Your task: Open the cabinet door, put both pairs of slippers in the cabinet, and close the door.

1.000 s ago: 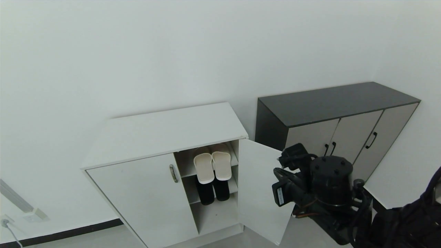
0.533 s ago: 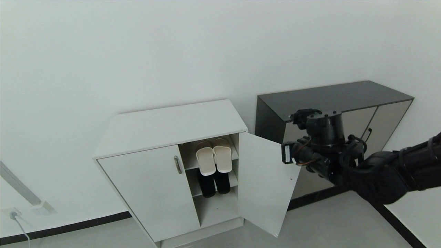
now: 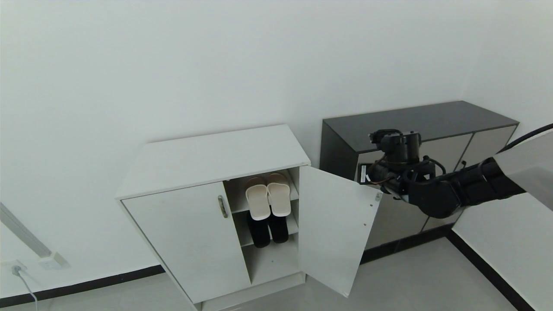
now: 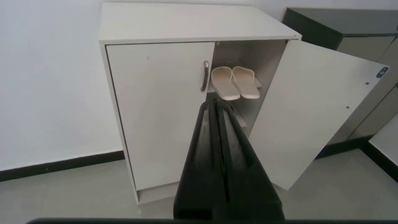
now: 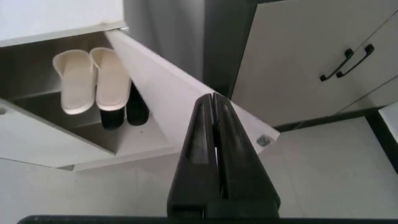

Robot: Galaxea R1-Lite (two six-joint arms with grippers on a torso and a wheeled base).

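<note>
The white cabinet (image 3: 216,155) stands against the wall with its right door (image 3: 332,233) swung open and its left door (image 3: 190,242) closed. A white pair of slippers (image 3: 268,201) lies on the upper shelf, and a black pair (image 3: 268,231) sits on the shelf below. My right arm (image 3: 402,168) reaches out behind the top outer corner of the open door. In the right wrist view my right gripper (image 5: 214,99) is shut and empty, just over the door's edge (image 5: 168,93). My left gripper (image 4: 216,102) is shut and empty, some way in front of the cabinet opening.
A dark-topped cabinet (image 3: 414,125) with grey doors stands right beside the open door, behind my right arm. A white surface (image 3: 510,242) juts in at the lower right. A wall socket with a cable (image 3: 13,270) sits low on the left. Grey floor (image 3: 410,285) lies open in front.
The head camera shifted early on. My right arm stretched out to the door's top outer corner. The slippers have not moved.
</note>
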